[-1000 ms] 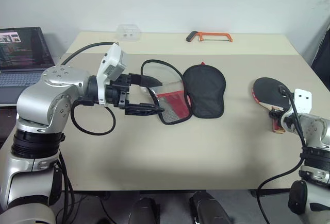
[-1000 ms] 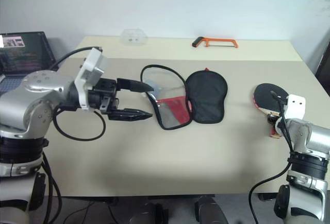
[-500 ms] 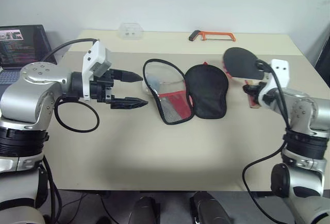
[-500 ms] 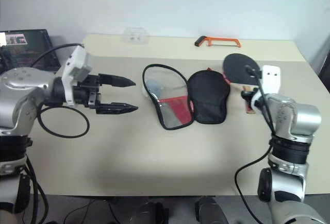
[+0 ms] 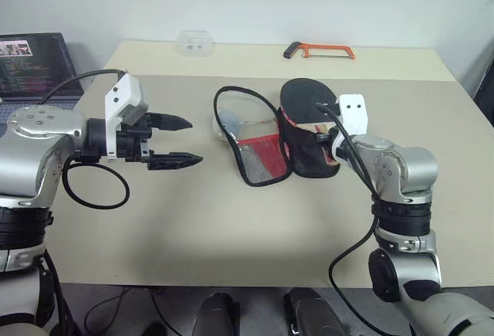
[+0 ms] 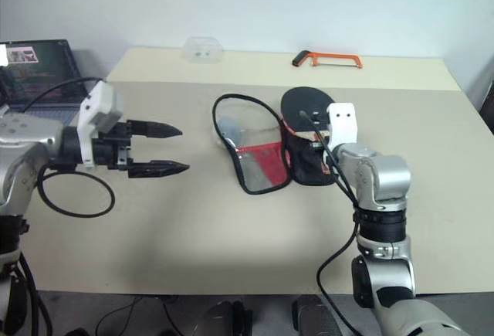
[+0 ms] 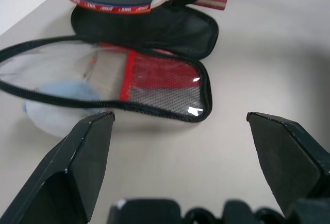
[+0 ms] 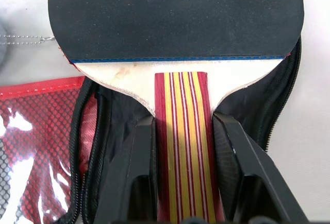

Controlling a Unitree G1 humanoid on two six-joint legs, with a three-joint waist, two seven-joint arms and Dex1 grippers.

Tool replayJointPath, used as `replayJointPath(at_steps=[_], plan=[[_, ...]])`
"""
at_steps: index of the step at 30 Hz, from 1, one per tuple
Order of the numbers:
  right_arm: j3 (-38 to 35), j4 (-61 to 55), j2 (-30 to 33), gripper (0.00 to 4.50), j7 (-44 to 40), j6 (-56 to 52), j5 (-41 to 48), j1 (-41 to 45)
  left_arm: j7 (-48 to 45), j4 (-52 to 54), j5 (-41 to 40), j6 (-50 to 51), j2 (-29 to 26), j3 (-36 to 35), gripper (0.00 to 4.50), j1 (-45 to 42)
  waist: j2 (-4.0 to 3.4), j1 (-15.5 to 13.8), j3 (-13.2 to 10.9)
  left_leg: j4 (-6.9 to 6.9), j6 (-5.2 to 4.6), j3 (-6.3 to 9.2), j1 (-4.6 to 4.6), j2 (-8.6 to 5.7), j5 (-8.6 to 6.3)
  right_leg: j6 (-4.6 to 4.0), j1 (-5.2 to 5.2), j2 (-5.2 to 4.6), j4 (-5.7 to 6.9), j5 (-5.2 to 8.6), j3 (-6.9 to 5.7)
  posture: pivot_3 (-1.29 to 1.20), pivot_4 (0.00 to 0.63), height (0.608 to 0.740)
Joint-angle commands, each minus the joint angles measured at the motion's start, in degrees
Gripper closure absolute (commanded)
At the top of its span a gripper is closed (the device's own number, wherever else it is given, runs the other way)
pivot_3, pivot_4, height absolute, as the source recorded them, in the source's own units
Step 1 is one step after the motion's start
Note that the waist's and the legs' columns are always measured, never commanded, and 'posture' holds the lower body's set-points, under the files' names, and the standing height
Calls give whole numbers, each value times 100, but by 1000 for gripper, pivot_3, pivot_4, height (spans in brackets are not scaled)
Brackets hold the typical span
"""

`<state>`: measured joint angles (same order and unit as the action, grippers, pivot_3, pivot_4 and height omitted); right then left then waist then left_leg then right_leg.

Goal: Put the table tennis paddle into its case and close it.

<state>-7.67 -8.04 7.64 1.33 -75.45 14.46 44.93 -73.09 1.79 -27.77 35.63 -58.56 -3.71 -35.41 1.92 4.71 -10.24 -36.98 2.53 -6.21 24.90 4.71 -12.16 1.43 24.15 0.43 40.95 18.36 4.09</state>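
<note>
Paddle (image 8: 175,18) handle sits clamped between the right gripper (image 8: 181,147) fingers, blade ahead over the open case (image 5: 266,131). Left gripper (image 5: 174,141), spread wide and empty, hangs beside the case.

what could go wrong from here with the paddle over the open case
The right gripper holds the paddle only by its handle, above the black half of the case. The paddle head reaches past the far end of the case, so it could come down on the rim. The left gripper is open and off the case, so the loose case might slide when pushed.
</note>
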Motion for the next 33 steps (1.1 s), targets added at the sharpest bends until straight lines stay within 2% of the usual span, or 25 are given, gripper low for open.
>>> replayJointPath(at_steps=[1,11,21,33], plan=[[3,77,-203,3415,173,388,-164,175,68,281,-37,-37,-156,-270,0,76,1,5,1,-1,-1,0,0,0,-1,0,0,0,1,0,0,0,150,740],[-32,1010,-629,3415,459,1101,-470,265,229,510,-85,60,-219,-368,0,263,1,10,1,0,0,0,0,-1,0,0,1,0,4,0,-1,0,150,740],[-123,1520,-637,3415,571,1469,-577,365,325,634,-131,175,-263,-407,0,302,1,13,1,0,0,0,-1,0,0,-1,1,0,5,0,-2,0,150,740],[-85,1546,-589,3415,567,1492,-704,224,441,772,-193,290,-285,-424,0,280,1,13,1,-1,0,0,-1,0,0,-1,1,0,5,0,-2,0,150,740]])
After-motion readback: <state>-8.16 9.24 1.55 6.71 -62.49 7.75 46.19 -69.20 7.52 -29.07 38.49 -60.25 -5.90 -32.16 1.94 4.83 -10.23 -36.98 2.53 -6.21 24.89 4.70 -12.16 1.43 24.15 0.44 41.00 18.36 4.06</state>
